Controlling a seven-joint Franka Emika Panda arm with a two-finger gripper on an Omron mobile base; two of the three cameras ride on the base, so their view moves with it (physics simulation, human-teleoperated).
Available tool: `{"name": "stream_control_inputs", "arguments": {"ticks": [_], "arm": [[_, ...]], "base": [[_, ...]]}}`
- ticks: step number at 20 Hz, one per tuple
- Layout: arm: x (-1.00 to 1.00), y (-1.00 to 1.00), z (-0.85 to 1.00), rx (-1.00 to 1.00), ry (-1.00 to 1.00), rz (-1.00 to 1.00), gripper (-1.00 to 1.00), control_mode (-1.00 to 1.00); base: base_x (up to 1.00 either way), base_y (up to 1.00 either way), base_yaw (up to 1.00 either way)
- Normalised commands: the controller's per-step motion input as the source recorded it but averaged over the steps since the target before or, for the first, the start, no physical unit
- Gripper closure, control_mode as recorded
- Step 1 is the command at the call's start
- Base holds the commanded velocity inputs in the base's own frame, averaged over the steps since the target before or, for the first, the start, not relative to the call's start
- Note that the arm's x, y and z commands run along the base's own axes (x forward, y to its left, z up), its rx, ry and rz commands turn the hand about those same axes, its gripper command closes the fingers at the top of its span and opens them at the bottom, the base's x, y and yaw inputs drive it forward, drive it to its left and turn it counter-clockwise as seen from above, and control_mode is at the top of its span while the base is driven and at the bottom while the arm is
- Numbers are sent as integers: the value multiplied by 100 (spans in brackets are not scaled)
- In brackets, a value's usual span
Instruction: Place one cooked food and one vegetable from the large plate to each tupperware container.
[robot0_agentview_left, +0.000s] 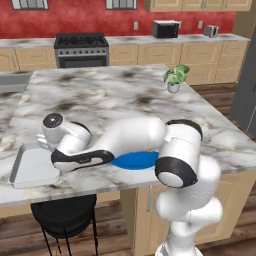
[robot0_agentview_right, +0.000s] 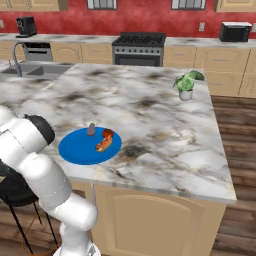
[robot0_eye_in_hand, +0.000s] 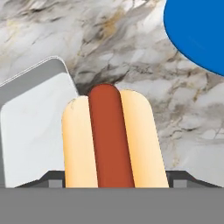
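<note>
My gripper (robot0_eye_in_hand: 114, 179) is shut on a hot dog (robot0_eye_in_hand: 113, 135), a red sausage in a pale bun that stands up between the two dark fingertips. It hovers over the marble counter, just beside the corner of a light grey tupperware container (robot0_eye_in_hand: 30, 131). That container (robot0_agentview_left: 30, 167) lies at the counter's near left edge, and the arm reaches across to it. The large blue plate (robot0_agentview_right: 82, 150) holds another hot dog (robot0_agentview_right: 104, 141) and a small dark vegetable (robot0_agentview_right: 91, 130). In the hand view the plate's edge (robot0_eye_in_hand: 197, 35) shows at the upper right.
A potted plant (robot0_agentview_right: 186, 86) stands near the island's far right corner. A black stool (robot0_agentview_left: 65, 215) sits under the counter's near edge. A sink (robot0_agentview_right: 35, 70) lies at the far left. The stove and microwave line the back wall.
</note>
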Motion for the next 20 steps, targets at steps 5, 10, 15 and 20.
{"name": "stream_control_inputs", "arguments": {"ticks": [5, 10, 15, 20], "arm": [[46, 51, -9, 1, 0, 5, 100, -100], [38, 41, -21, 0, 0, 9, 100, -100], [12, 47, 10, -3, 0, 1, 100, -100], [0, 40, 76, -11, 0, 0, 100, -100]], "base": [[0, 0, 0], [0, 0, 0], [0, 0, 0], [0, 0, 0]]}}
